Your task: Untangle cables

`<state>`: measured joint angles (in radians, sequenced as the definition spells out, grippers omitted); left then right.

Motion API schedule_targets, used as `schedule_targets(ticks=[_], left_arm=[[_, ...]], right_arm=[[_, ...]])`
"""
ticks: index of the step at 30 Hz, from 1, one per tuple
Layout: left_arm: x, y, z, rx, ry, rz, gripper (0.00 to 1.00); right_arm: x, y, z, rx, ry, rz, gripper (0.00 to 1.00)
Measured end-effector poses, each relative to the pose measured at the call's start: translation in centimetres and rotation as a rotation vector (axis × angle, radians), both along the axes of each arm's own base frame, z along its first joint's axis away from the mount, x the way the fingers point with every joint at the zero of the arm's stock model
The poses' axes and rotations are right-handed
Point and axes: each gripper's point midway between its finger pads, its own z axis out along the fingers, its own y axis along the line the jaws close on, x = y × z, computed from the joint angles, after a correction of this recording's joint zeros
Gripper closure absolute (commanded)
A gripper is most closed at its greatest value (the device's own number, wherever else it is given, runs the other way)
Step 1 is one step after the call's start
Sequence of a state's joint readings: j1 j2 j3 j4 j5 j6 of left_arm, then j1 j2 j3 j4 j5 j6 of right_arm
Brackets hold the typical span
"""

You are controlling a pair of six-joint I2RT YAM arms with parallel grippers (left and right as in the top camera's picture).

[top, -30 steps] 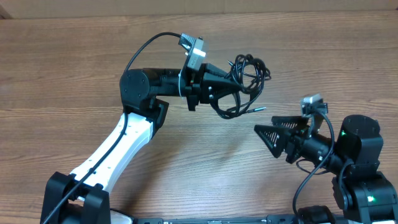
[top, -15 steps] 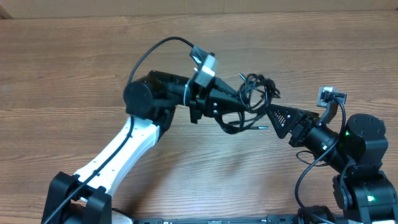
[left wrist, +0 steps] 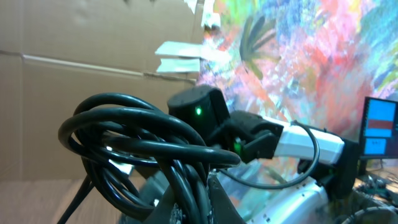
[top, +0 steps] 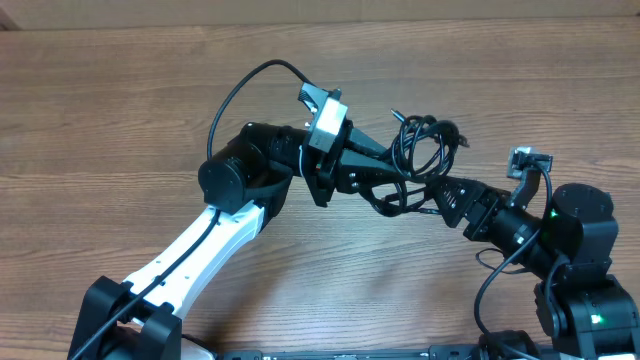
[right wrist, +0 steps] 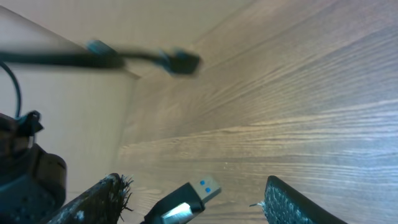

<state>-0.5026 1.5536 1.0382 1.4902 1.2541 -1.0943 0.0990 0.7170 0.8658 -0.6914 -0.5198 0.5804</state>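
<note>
Knotted cables point(top: 428, 142) are clamped by the left gripper point(top: 393, 170) above the middle of the desk point(top: 100, 120), presumably so that a dangling plug point(right wrist: 200, 188) can be taken between the wide-spread jaws of the right gripper point(top: 437, 196).

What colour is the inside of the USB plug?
The plug is blue inside; the right wrist view shows it best.
</note>
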Motion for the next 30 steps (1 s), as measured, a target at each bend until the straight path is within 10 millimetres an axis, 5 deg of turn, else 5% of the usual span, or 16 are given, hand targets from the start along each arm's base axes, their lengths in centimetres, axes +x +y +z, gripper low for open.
schedule_targets(ticks=[14, 20, 30], left_arm=[[0.3, 0.1, 0.5, -0.03, 0.01, 0.02, 0.96], [0.8, 0.5, -0.1, 0.009, 0.005, 0.022, 0.96], [2.0, 0.1, -1.2, 0.065, 0.087, 0.03, 0.96]], right_arm=[[-0.3, 0.0, -0.6, -0.024, 0.012, 0.012, 0.37], [-0.7, -0.1, 0.2, -0.021, -0.022, 0.012, 0.24], [-2.1, -0.2, 2.1, -0.068, -0.158, 0.04, 0.18]])
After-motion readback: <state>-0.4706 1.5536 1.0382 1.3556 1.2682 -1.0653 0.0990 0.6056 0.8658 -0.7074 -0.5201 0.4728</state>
